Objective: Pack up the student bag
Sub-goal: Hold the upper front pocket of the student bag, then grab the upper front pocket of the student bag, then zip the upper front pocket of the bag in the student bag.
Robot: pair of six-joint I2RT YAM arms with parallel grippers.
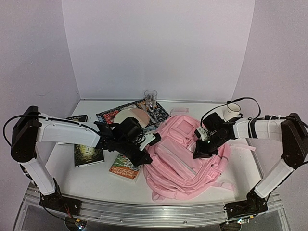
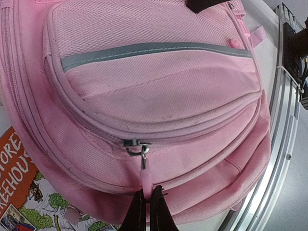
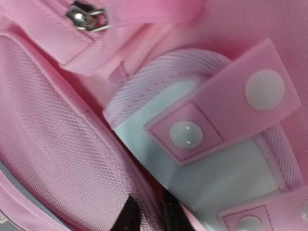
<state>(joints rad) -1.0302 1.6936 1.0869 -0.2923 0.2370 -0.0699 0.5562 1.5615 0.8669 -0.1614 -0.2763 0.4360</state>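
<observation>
The pink student bag [image 1: 183, 159] lies flat in the middle of the table, front pockets up. My left gripper [image 1: 147, 156] is at its left edge. In the left wrist view it [image 2: 148, 199] is shut on the pink zipper pull [image 2: 146, 178], which hangs from the slider [image 2: 136, 143] of a front pocket. My right gripper [image 1: 199, 153] grips the bag near its middle. In the right wrist view its fingers [image 3: 149, 216] pinch a fold of pink mesh fabric [image 3: 57, 120], beside a pale patch [image 3: 216, 168] with a pink snap tab [image 3: 186, 134].
An orange picture book [image 1: 123, 169] lies partly under the bag's left side, with a dark book [image 1: 88, 155] further left. Behind are a patterned mat [image 1: 108, 115] with a round plate [image 1: 132, 115], a glass [image 1: 150, 97] and a white mug [image 1: 232, 111]. A metal rail [image 1: 144, 211] edges the front.
</observation>
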